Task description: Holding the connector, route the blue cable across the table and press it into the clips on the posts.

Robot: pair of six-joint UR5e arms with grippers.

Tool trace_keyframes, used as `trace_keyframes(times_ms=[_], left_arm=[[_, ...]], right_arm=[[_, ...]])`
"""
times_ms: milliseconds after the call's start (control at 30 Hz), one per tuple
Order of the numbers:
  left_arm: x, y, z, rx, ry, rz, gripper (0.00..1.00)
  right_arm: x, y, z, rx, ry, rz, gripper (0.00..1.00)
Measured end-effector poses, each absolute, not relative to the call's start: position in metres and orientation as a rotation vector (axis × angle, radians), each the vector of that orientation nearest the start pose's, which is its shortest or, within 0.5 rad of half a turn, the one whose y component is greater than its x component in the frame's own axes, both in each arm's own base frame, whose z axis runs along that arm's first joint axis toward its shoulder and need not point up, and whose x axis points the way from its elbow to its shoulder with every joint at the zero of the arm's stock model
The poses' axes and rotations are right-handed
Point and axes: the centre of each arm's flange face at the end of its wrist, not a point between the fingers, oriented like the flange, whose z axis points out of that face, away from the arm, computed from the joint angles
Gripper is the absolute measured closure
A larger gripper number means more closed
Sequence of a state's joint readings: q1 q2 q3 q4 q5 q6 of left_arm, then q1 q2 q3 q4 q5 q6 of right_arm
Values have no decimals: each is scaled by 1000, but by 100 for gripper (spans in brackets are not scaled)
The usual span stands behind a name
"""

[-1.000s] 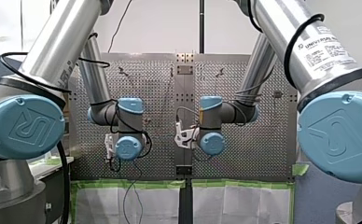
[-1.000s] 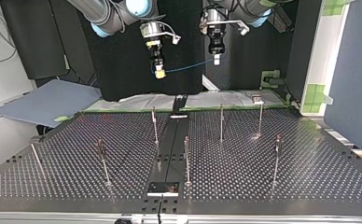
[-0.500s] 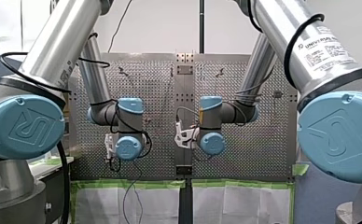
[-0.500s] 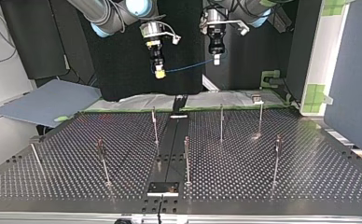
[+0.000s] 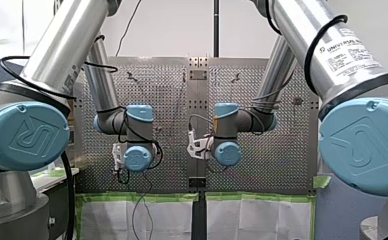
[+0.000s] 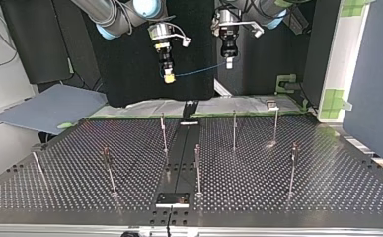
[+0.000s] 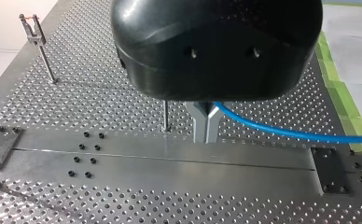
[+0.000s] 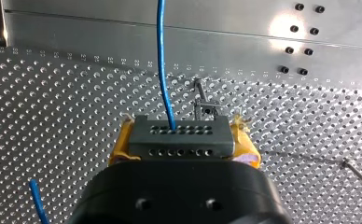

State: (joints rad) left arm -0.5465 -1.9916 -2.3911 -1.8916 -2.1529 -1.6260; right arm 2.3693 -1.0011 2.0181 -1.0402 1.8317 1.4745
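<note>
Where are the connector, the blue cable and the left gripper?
connector [image 8: 178,136]: right wrist view, its grey holed face.
blue cable [image 8: 161,46]: right wrist view, stretch ahead of connector.
left gripper [image 7: 206,136]: left wrist view, between its fingertips.

Printed in black on the white label [image 5: 351,54] of my right arm's silver tube [image 5: 302,30]: "UNIVERSAL" and the start of a second word, with finer lines beneath too small to read. Embossed on the two big blue joint caps [image 5: 24,135]: a "UR" mark. Stamped along the perforated table [image 8: 53,116]: a row of small numbers [image 8: 100,59], not surely legible.
</note>
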Motion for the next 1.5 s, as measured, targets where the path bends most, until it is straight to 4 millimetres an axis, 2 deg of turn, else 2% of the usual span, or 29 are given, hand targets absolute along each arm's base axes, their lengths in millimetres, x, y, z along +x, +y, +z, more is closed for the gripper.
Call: trace_keyframes(times_ms=[1500], left_arm=[[284, -267, 77, -52, 1586, -14, 98]], right_arm=[[458, -297, 88, 1591, -811, 1536, 100]])
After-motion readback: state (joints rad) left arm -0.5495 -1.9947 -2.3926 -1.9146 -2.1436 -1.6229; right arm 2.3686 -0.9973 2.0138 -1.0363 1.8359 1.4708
